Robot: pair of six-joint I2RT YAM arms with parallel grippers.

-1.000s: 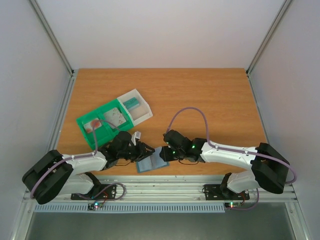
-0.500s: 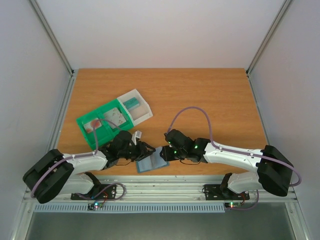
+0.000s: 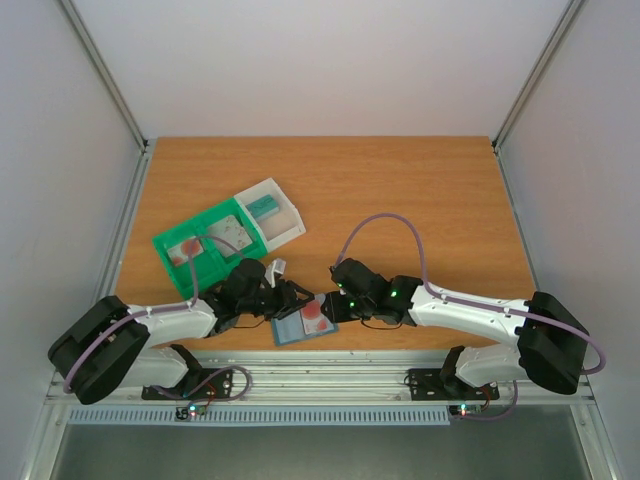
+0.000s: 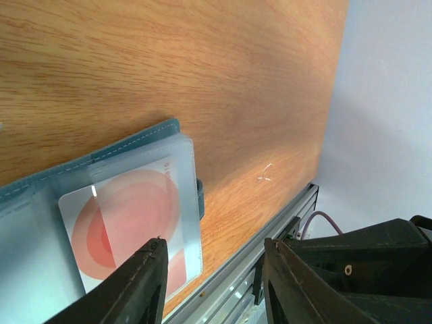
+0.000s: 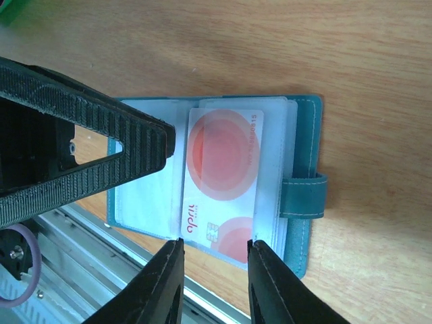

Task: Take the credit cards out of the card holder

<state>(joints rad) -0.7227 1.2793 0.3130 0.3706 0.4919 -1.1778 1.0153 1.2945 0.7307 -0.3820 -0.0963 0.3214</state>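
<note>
The task is judged to be at an early or middle stage. The card holder (image 3: 300, 327) is laid open at the near edge of the table, between the two arms, with its clear pockets facing up. One credit card (image 5: 223, 179), whitish with red circles, is seen in the pockets. It seems to be partly under a clear sleeve, so it is not counted as removed yet. Whether more cards are hidden behind it cannot be told.

The jaws of the left gripper (image 4: 212, 253) are held apart above the card holder, and nothing is seen between them. The jaws of the right gripper (image 5: 214, 253) are also apart, standing on both sides of the near end of the card. No grip on the card is seen.

The cell is closed by plain white walls with metal frame posts. The wooden table (image 3: 420, 200) is smooth and mostly bare. A green-and-clear tray (image 3: 198, 219) is placed at the left, well apart from the card holder. A teal card (image 3: 262, 207) is kept in its clear part. Small whitish pieces with red marks are seen in its green part. These may be cards already taken out, but they are too small to be sure.
</note>
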